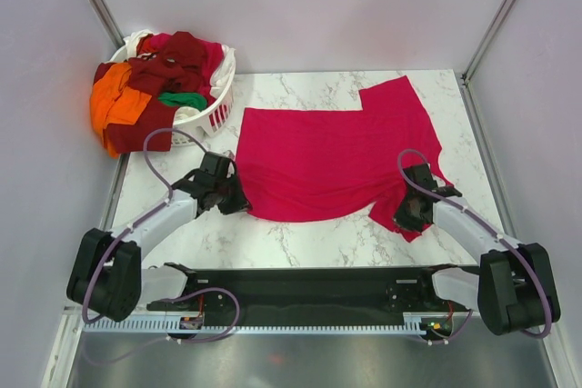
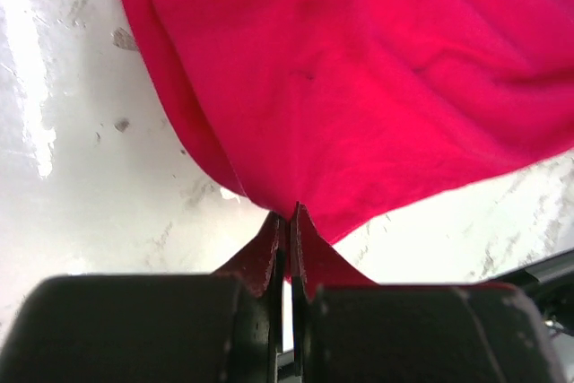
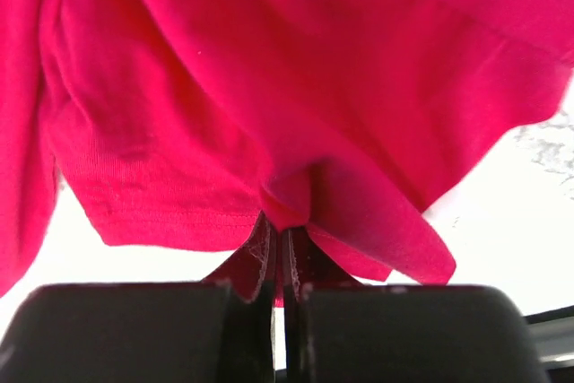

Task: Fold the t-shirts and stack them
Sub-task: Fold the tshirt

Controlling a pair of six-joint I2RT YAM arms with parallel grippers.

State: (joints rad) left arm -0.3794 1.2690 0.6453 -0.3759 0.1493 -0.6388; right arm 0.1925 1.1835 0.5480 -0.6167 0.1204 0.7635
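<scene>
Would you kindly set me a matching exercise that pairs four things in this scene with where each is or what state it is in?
1. crimson-pink t-shirt
2. laundry basket
3. left gripper
4. orange t-shirt

a. draped over the basket's left side
b. shut on cloth
c. spread across the table
d. standing at the far-left corner, heaped full

Pairs: 1-c, 2-d, 3-b, 4-a
</scene>
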